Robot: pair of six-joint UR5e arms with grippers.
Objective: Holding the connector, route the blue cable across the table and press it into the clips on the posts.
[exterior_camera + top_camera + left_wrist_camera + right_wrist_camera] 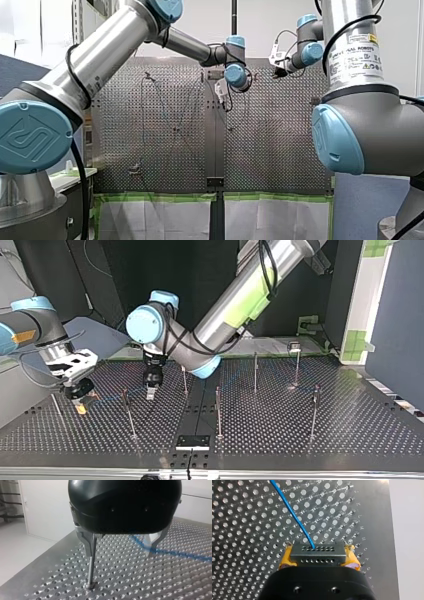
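Clamping the connector [315,552] squarely between yellow pads [286,559] with my right jaws, low over the perforated counter [242,530]. Trailing the blue cable [292,510] out of the connector's face and away across the holes. Over to my left jaws: spread wide, gripping nothing, hanging just above the counter, with one finger [88,545] right beside a thin post [91,570] and the cable near the other.

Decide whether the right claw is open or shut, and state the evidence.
Shut on the connector: yellow pads of the right claw clamp both its ends; the blue cable runs out of it.
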